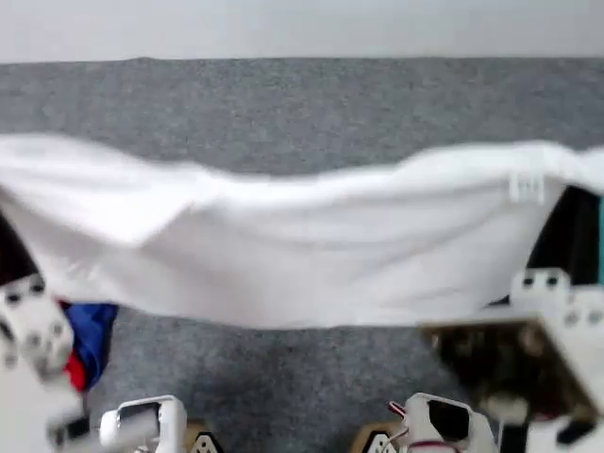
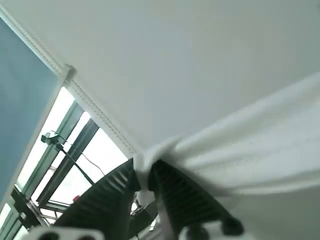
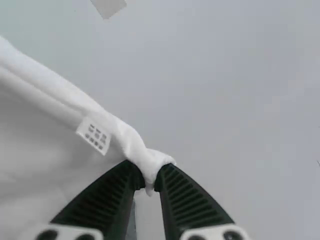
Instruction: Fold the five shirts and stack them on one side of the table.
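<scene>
The left pincer (image 2: 145,172) was closed tight on a bunched edge of the white shirt (image 2: 250,150). From the fingertips the cloth ran off as a taut, creased sheet. Beyond the pincer were a ceiling (image 2: 175,60) and a window (image 2: 65,165).

The right pincer (image 3: 147,176) was clamped on a gathered corner of the same white shirt (image 3: 45,160), with a knob of fabric poking out just past the fingertips. A rolled hem led away from the grip. A small sewn label (image 3: 93,135) sat on that hem, near the pincer but not inside it.

High view: the white shirt (image 1: 302,245) hung spread between the 2 pincers, raised above the grey worktop (image 1: 302,113). Its held edge sagged slightly midway between the grips and its free edge hung loose. The label (image 1: 526,187) showed near the end held by the right pincer. Below the end held by the left pincer, a blue and red garment (image 1: 90,344) lay bunched on the worktop, partly covered by the shirt and by an arm (image 1: 28,330).
</scene>
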{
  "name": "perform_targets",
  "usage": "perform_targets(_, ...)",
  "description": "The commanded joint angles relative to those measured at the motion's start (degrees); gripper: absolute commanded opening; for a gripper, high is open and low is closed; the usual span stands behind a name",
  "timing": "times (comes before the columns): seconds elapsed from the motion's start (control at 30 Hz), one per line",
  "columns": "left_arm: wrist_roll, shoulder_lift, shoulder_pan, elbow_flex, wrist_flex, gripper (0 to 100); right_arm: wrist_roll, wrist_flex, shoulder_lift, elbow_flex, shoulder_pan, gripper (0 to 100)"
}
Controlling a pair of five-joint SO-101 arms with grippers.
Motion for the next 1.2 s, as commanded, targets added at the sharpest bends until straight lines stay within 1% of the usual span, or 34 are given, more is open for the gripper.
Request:
perform_targets(0.0,-1.93,-2.55,-0.26,-1.45,-0.18,0,2.46,2.77,-1.98,-1.23,1.1,1.0)
perform_targets(0.13,-3.78,-3.34,-0.26,-1.19,-0.09,0,4.22,3.91,-2.24,-0.18,1.19,1.0)
perform_targets(0.2,-3.78,-2.02,-0.26,-0.13,0.53,0,4.22,3.38,-2.24,4.75,1.19,1.0)
perform_targets(0.3,-3.87,1.23,-0.26,3.91,1.05,0,3.96,1.98,-2.07,16.18,0.84,1.0)
perform_targets(0.53,-6.24,12.57,0.26,18.15,0.44,0,4.04,-9.89,1.27,45.36,-4.7,1.0)
perform_targets(0.63,-6.24,20.04,0.26,22.29,-3.08,0,4.04,-18.07,3.47,55.21,-6.73,1.0)
perform_targets(0.73,-5.98,29.1,0.26,22.55,-7.3,0,3.96,-27.56,6.73,61.98,-6.99,1.0)
perform_targets(0.83,-5.01,38.77,0.26,19.38,-10.9,0,3.6,-35.74,11.38,64.0,-6.99,1.0)
perform_targets(0.9,-1.67,45.45,0.35,14.37,-11.96,0,2.02,-40.4,14.73,63.56,-6.99,1.0)
perform_targets(1.03,3.43,59.34,1.14,0.13,-12.04,0,1.67,-47.25,21.85,59.25,-7.16,1.0)
perform_targets(1.17,5.36,72.62,2.81,-14.81,-12.04,0,1.76,-52.26,30.9,51.25,-8.04,1.0)
